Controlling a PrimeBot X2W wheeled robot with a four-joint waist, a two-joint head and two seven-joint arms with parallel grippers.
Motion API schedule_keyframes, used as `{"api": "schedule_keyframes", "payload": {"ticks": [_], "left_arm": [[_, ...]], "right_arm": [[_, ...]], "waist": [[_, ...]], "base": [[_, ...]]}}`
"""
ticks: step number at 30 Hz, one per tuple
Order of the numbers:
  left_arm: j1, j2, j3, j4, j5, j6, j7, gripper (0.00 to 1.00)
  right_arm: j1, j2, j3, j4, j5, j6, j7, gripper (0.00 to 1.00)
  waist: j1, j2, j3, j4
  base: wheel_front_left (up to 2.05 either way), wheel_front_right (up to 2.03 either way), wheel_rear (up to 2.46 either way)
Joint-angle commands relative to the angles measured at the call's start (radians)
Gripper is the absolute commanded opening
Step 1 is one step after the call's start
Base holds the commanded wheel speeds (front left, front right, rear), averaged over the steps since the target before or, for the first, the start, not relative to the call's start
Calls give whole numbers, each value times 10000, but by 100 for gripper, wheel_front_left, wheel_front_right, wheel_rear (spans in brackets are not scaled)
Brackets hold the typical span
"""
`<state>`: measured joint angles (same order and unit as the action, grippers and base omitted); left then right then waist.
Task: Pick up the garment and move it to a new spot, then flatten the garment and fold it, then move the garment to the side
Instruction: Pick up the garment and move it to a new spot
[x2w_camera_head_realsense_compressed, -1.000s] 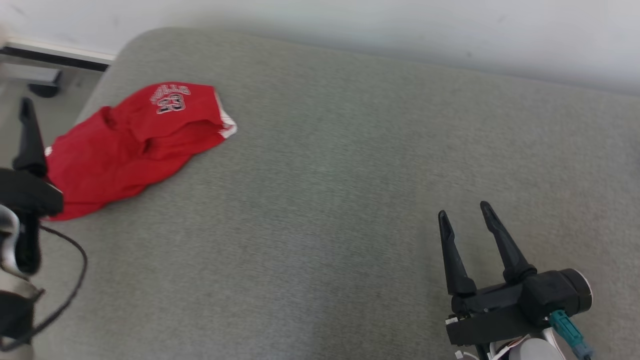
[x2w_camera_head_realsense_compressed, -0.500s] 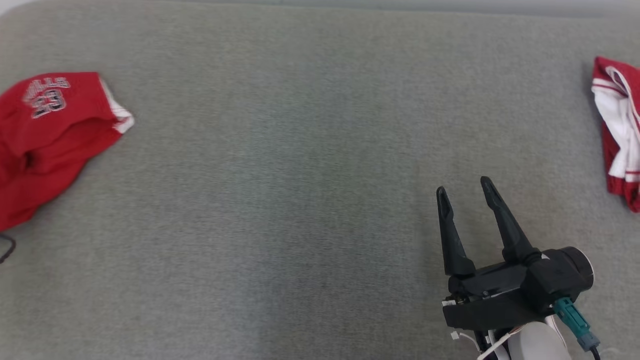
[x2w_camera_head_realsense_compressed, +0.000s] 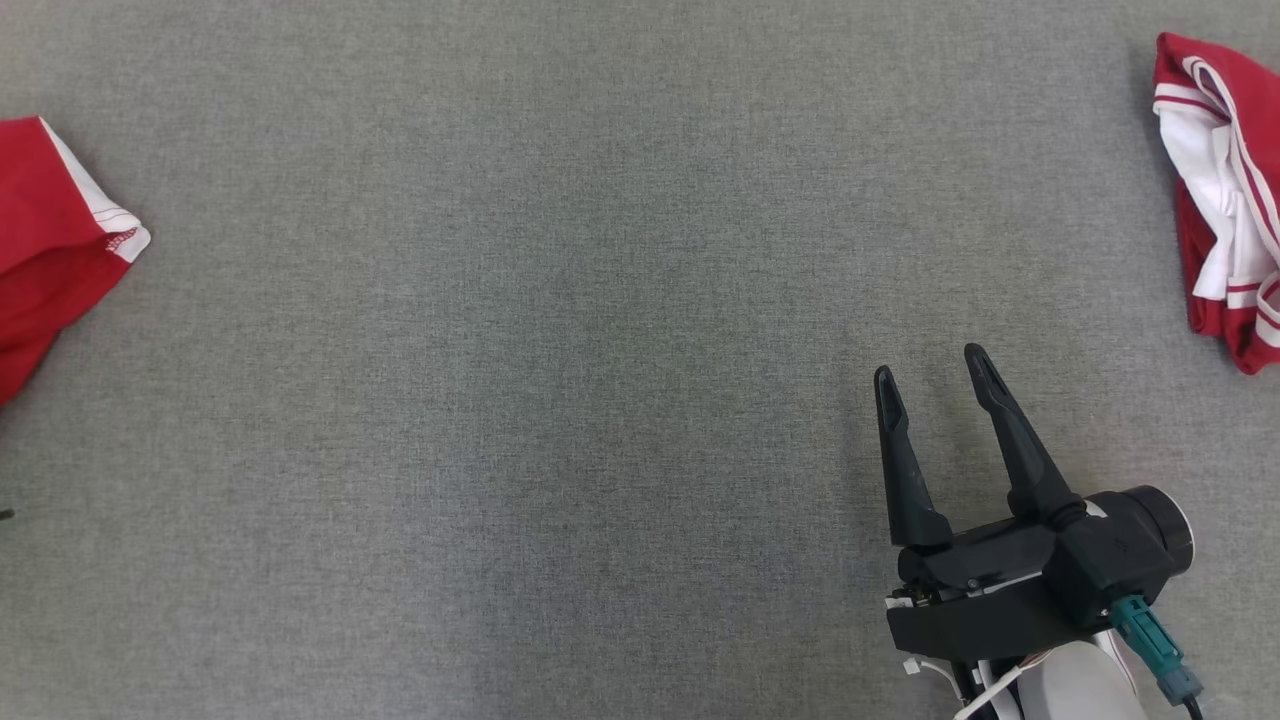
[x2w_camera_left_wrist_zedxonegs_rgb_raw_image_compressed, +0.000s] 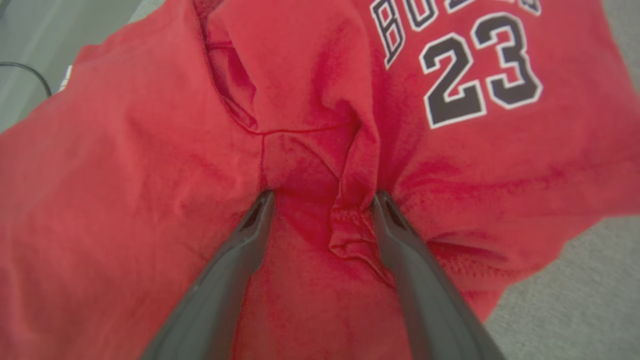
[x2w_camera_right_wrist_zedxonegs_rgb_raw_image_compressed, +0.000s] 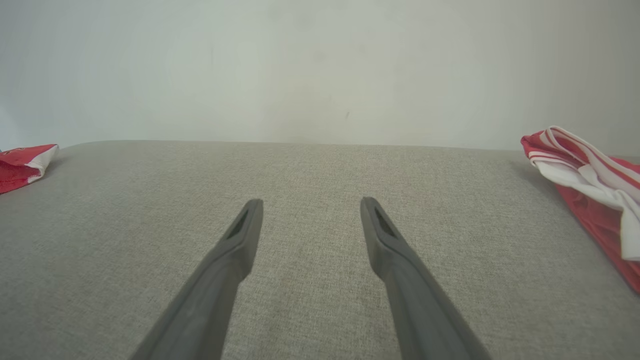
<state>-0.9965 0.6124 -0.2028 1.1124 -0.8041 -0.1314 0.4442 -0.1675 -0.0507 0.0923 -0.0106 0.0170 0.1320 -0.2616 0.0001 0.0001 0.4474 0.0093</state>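
The garment (x2w_camera_left_wrist_zedxonegs_rgb_raw_image_compressed: 150, 165) is a crumpled red jersey with a black "23" printed on it. My left gripper (x2w_camera_left_wrist_zedxonegs_rgb_raw_image_compressed: 324, 196) hangs over it, open, with a raised fold of the cloth between the fingertips (x2w_camera_left_wrist_zedxonegs_rgb_raw_image_compressed: 265, 205); I cannot tell whether they touch it. In the head view only a white-trimmed corner of the garment (x2w_camera_head_realsense_compressed: 45, 250) shows, at the left edge. My right gripper (x2w_camera_head_realsense_compressed: 930, 362) stands open over bare grey cloth at the lower right, holding nothing. The right wrist view shows the right gripper (x2w_camera_right_wrist_zedxonegs_rgb_raw_image_compressed: 311, 201) above the surface, with the garment (x2w_camera_right_wrist_zedxonegs_rgb_raw_image_compressed: 22, 165) far off to the left.
A second, red-and-white striped garment (x2w_camera_head_realsense_compressed: 1215, 190) lies bunched at the right edge; it is also in the right wrist view (x2w_camera_right_wrist_zedxonegs_rgb_raw_image_compressed: 590, 180). The grey padded surface (x2w_camera_head_realsense_compressed: 560, 380) stretches between the two garments. A pale wall (x2w_camera_right_wrist_zedxonegs_rgb_raw_image_compressed: 320, 70) stands behind it.
The head camera has swung right and down: the red garment slid to the picture's left edge and the striped garment came in at the right. The right gripper stays open.
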Motion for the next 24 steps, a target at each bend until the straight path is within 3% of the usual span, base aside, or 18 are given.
{"api": "schedule_keyframes", "payload": {"ticks": [1,5,6,7,18,24], "left_arm": [[-72,-35,-82,156,-55,20,203,100],[-132,-54,-374,317,6,20,430,100],[-161,-37,-413,277,26,20,271,31],[-199,33,-448,241,88,22,58,3],[-624,-262,-544,-392,-233,21,-2813,0],[-859,-437,-1002,-924,-433,20,-2836,0]], "right_arm": [[-50,12,40,-6,-34,-28,-40,100],[-117,11,84,27,-60,-29,-40,100],[-123,11,81,40,-61,-29,-40,100],[-121,11,86,56,-65,-29,-40,100],[289,11,-27,420,159,-29,-40,100],[599,11,-138,639,249,-29,-40,100]], "waist": [[-1,-1,28,24],[-1,-1,-3,97],[-1,-1,-30,124],[-1,-1,-58,143],[-1,-1,-1221,539],[-1,-1,-1981,765]], "base": [[0,0,0],[0,0,0],[0,0,0],[0,0,0],[0,0,0],[0,0,0]]}}
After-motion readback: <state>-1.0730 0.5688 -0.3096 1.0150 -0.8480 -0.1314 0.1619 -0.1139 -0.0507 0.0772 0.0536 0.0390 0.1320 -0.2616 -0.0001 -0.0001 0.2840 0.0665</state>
